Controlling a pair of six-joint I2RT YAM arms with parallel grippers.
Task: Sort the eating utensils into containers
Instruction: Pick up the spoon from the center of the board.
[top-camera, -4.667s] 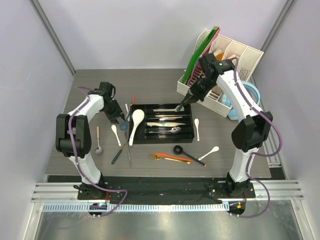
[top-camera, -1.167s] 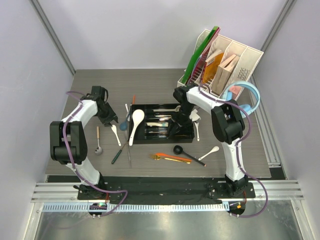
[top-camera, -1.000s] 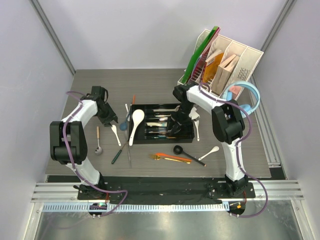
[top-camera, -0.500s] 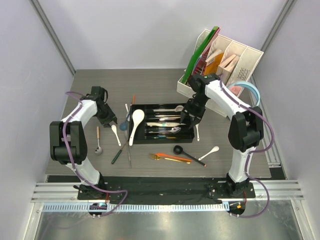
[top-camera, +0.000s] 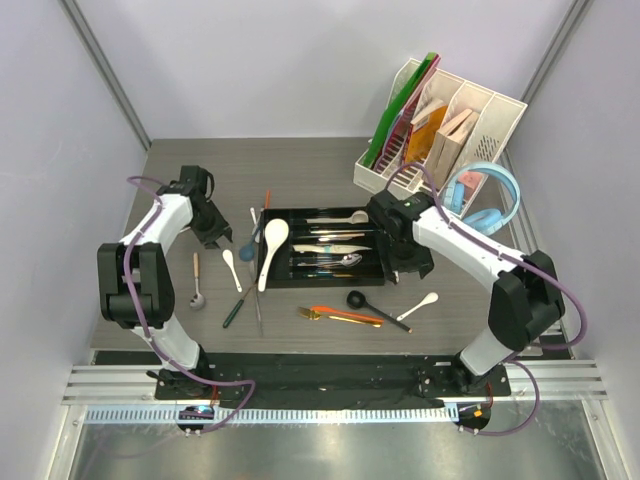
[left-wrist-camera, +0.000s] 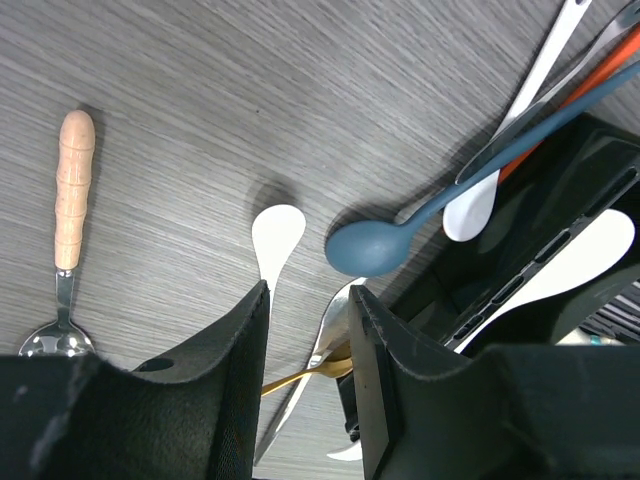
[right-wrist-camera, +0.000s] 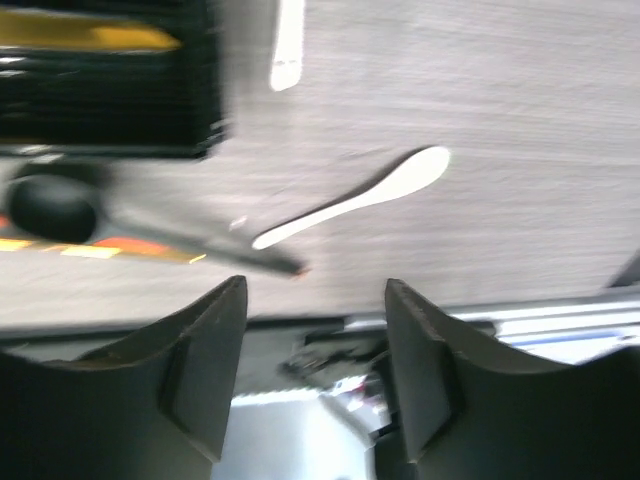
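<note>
Top external view: right hand (top-camera: 408, 262) hung above the grey wood-grain surface (top-camera: 300, 170) just off the right end of the shallow black plastic cutlery tray (top-camera: 322, 285), fingers parted, nothing between them. Right wrist view, blurred: white ceramic soup spoon (right-wrist-camera: 360, 195) lay ahead of those fingers, apart from the tray.

Judged step: fetching that spoon. To do it well, set the fingers across the slim handle, not along it. Close near the neck so the bowl does not swing, and stay off the black ladle-shaped spoon (top-camera: 365, 303) nearby.

Also entered, left hand (left-wrist-camera: 310, 300): fingers apart, empty, near a dark-blue spoon (left-wrist-camera: 362, 248) and small white spoon (left-wrist-camera: 275, 235) by the tray's left end.

Tray contents: steel knives and spoons (top-camera: 335, 248) lay lengthwise in the long compartments. One large white spoon (top-camera: 270, 255) lay at the left end, crosswise to the rest; whether it was seated could not be told.

Loose on the surface: orange chopsticks (top-camera: 345, 313), wooden-handled steel spoon (top-camera: 196, 280).
</note>
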